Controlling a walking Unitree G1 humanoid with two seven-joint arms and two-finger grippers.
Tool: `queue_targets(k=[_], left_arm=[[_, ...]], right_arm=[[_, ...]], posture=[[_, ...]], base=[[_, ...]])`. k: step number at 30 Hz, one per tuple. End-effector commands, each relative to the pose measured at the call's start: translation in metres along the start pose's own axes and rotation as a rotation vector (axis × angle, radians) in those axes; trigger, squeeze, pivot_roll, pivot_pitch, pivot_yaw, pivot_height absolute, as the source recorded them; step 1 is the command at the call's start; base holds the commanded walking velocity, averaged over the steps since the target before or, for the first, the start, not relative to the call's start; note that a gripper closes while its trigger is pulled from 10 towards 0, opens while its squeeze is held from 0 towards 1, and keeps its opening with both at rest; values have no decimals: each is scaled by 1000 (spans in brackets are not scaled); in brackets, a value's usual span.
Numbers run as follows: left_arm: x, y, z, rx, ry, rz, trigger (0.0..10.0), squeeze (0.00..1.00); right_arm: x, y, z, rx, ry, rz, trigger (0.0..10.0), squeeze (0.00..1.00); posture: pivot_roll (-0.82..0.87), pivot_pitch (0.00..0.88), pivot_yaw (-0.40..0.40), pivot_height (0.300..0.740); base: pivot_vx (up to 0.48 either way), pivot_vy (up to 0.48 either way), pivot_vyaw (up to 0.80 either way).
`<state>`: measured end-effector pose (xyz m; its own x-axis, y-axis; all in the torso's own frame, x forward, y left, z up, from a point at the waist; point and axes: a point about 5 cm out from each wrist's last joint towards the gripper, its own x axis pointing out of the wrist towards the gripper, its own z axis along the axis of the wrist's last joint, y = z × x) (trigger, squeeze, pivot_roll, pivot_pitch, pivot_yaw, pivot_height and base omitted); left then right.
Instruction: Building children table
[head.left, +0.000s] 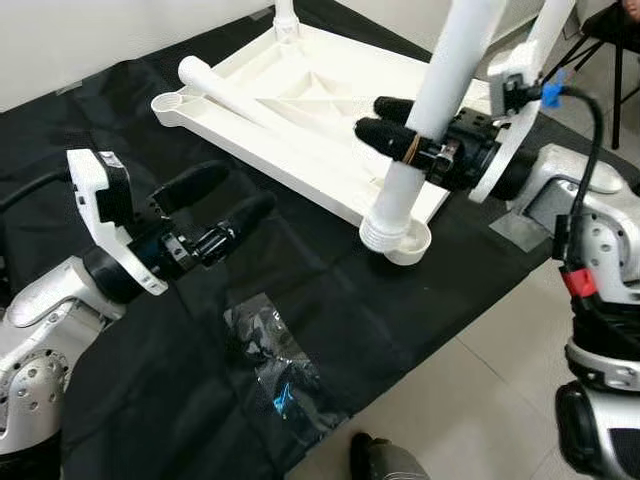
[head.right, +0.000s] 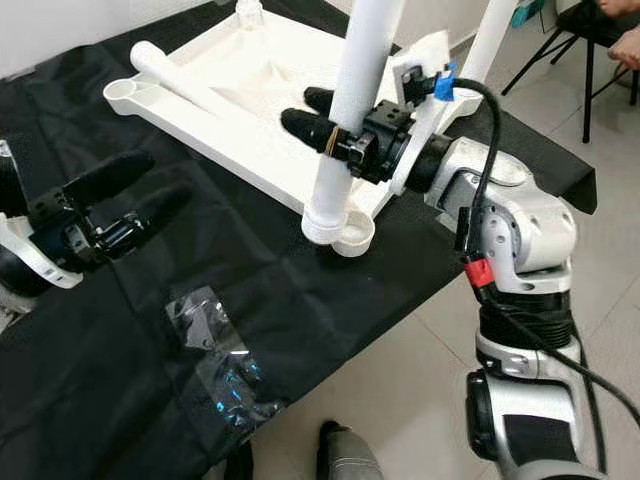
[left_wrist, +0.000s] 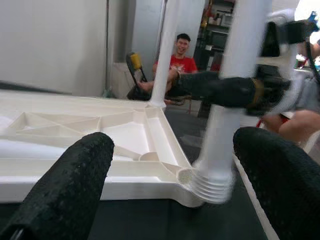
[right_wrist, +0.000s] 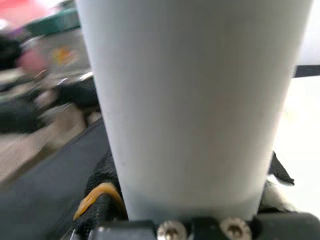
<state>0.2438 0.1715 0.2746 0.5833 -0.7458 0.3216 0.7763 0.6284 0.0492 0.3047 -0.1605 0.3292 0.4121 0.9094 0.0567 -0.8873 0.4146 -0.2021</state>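
My right gripper (head.left: 400, 128) clamps table leg (head.left: 440, 95) over corner socket (head.left: 405, 240); left gripper (head.left: 225, 205) wide; tabletop (head.left: 300, 100) lacks remaining legs.

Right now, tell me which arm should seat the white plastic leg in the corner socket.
Right. The right gripper is shut on the white plastic leg, its threaded end at the corner socket. The left gripper is open, apart over the black cloth.

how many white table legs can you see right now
4. One leg is held in the right gripper over the near corner socket. One lies loose on the upturned tabletop. Two stand upright at the far corners. None seems hidden.
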Motion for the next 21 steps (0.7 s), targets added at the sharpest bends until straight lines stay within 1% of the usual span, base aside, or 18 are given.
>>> queue_targets(k=[1,3,4,6,7,8,9,10,11,12,13,14,15,17,18,19,20,21], left_arm=[[2,1,0,38,1,13,10000,0],[19,6,8,132,-19,6,10000,0],[19,6,8,132,-19,6,10000,0],[34,7,22,174,-57,-53,10000,0],[38,6,26,182,-66,-84,10000,0],[38,6,26,182,-66,-84,10000,0],[43,2,28,169,-68,-141,10000,0],[48,-5,27,146,-52,-229,10000,0],[48,-5,27,146,-52,-229,10000,0],[51,-10,25,129,-40,-286,10000,0],[54,-17,14,123,2,-343,10000,0],[56,-21,5,123,33,-365,10000,0],[56,-21,5,123,33,-365,10000,0],[56,-22,-9,96,48,-317,10000,0],[56,-22,-9,96,48,-317,10000,0],[57,-19,-13,77,33,-248,10000,0],[57,-13,-19,62,27,-135,10000,0],[57,-13,-19,62,27,-135,10000,0]], right_arm=[[3,8,9,-48,-24,123,10000,0],[-10,11,26,-82,-96,315,10000,0],[-10,11,26,-82,-96,315,10000,0],[-14,10,35,-114,-127,439,10000,0],[-13,10,36,-129,-122,466,10000,0],[-13,10,36,-129,-122,466,10000,0],[-11,8,37,-146,-113,492,10000,0],[-7,6,41,-160,-117,519,10000,0],[-7,6,41,-160,-117,519,10000,0],[-5,4,43,-167,-119,539,10000,0],[1,-1,47,-181,-133,526,10000,0],[8,-5,49,-196,-140,500,10000,0],[8,-5,49,-196,-140,500,10000,0],[25,-11,43,-255,-120,361,10000,0],[25,-11,43,-255,-120,361,10000,0],[31,-14,38,-242,-123,283,10000,0],[38,-18,30,-202,-147,158,10000,0],[38,-18,30,-202,-147,158,10000,0]], posture=[[-34,153,-3,740],[-36,132,-20,740],[-36,132,-20,740],[-33,111,-29,740],[-31,109,-30,740],[-31,109,-30,740],[-26,100,-32,740],[-21,92,-29,740],[-21,92,-29,740],[-19,90,-30,740],[-21,80,-29,740],[-27,75,-28,740],[-27,75,-28,740],[-28,77,-27,740],[-28,77,-27,740],[-26,79,-28,740],[-23,84,-32,740],[-23,84,-32,740]], base=[[0,0,0],[0,0,0],[0,0,0],[0,0,0],[0,0,0],[0,0,0],[0,0,0],[0,0,0],[0,0,0],[0,0,0],[0,0,0],[0,0,0],[0,0,0],[0,0,0],[0,0,0],[0,0,0],[0,0,0],[0,0,0]])
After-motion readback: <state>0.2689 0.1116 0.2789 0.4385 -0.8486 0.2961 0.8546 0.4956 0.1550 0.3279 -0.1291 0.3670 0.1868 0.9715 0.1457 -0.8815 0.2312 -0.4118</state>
